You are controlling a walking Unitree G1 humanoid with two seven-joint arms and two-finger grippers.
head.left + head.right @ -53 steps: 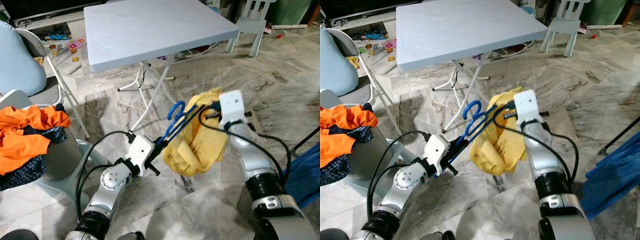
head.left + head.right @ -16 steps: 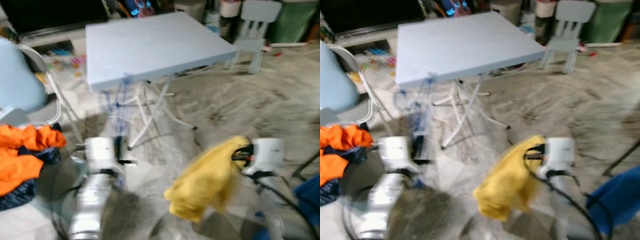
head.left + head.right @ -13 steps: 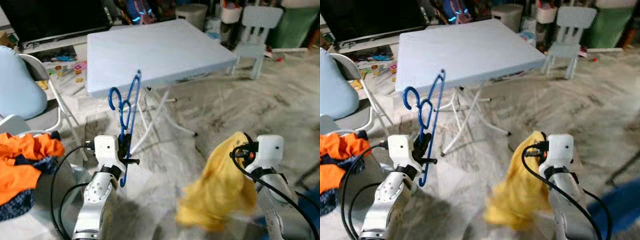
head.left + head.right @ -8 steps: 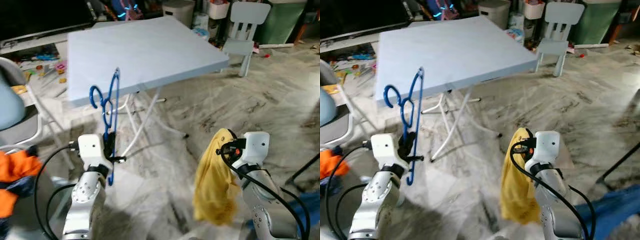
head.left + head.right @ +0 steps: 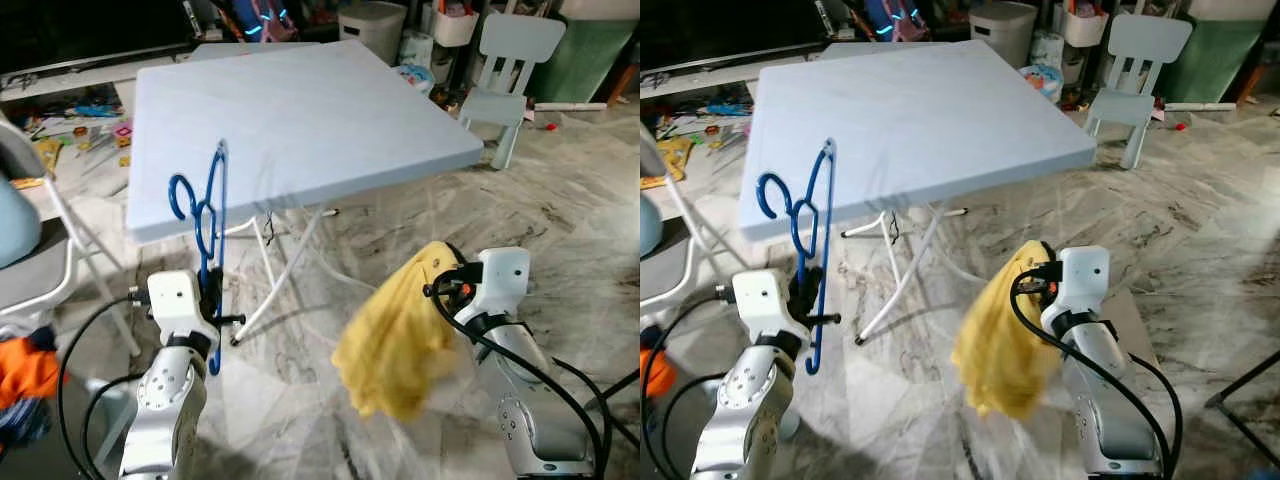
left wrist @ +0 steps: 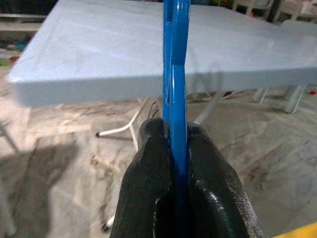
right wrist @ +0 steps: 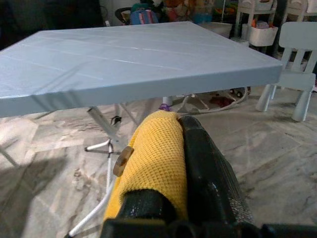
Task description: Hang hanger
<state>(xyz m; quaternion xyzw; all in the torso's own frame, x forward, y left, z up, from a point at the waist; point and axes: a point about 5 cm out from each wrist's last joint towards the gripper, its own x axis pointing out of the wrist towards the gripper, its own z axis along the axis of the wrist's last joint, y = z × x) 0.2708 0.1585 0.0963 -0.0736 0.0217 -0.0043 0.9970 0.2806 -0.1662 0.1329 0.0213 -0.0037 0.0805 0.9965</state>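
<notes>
The left tool [image 5: 212, 300] is clenched on the blue hanger [image 5: 205, 220], upright before the worktop [image 5: 290, 110]; the right tool [image 7: 171, 163] grasps the yellow garment [image 5: 395, 340], apart, probably for dressing it.

A pale blue folding table [image 5: 300, 110] stood on white crossed legs on a marbled grey floor [image 5: 560, 210], with a small pale blue child's chair [image 5: 505, 60] beyond its far right corner and a lidded bin [image 5: 372, 22] behind it. Toys and bits of paper [image 5: 75, 105] lay scattered on the floor at the far left. Near the left edge were a white-framed chair [image 5: 45, 250] and, lower down, a bundle of orange cloth [image 5: 25, 370].
</notes>
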